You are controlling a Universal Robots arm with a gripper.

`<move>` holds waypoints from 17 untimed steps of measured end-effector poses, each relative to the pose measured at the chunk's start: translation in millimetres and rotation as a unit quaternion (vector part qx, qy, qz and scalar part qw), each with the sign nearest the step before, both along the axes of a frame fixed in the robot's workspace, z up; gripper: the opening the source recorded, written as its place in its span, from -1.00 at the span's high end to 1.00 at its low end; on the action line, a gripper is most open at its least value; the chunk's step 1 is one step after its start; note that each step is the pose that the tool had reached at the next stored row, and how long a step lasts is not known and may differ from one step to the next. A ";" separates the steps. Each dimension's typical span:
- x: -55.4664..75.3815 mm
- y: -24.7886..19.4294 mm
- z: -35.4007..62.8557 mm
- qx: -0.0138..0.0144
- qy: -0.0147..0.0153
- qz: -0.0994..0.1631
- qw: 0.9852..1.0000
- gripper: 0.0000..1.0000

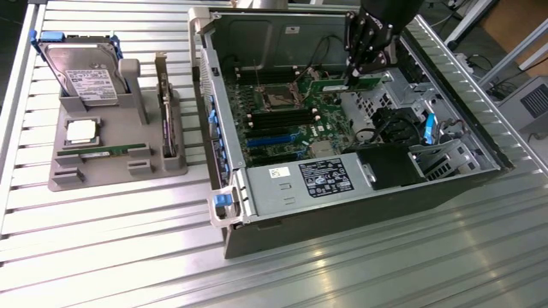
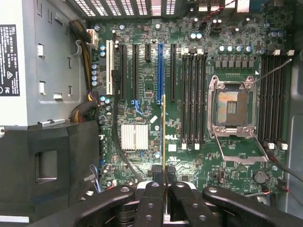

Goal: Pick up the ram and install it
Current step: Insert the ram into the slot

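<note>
Gripper [image 2: 164, 189] clamped on the ram [image 2: 164, 135], held edge-on above the motherboard [image 2: 147, 80] | Risk: stick sits offset from the DIMM slots [image 2: 194, 94]; pressing down misaligned could jam or bend it.

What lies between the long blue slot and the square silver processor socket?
In the wrist view, a bank of long black empty slots.

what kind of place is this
Likely a robotics lab bench for computer assembly: an open metal desktop computer case on a ribbed aluminium table, a grey plastic fixture tray of computer parts beside it, and the gripper holding a thin green ram stick over the green motherboard.
</note>
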State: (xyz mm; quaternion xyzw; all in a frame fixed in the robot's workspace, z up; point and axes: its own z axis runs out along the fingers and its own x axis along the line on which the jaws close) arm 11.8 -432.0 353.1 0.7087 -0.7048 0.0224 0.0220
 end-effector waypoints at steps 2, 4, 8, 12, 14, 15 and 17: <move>0.0 0.0 -0.4 0.000 0.000 0.000 1.000 0.76; 0.0 0.0 -1.3 0.000 0.000 0.000 1.000 0.76; 0.0 0.0 -3.3 0.000 0.000 0.000 1.000 0.76; 0.0 0.0 -5.3 0.000 0.000 0.000 1.000 0.76; 0.0 0.0 -6.8 0.000 0.000 0.000 1.000 0.76; 0.0 0.0 -7.5 0.000 0.000 0.000 1.000 0.76; 0.0 0.0 -8.5 0.000 0.000 0.000 1.000 0.76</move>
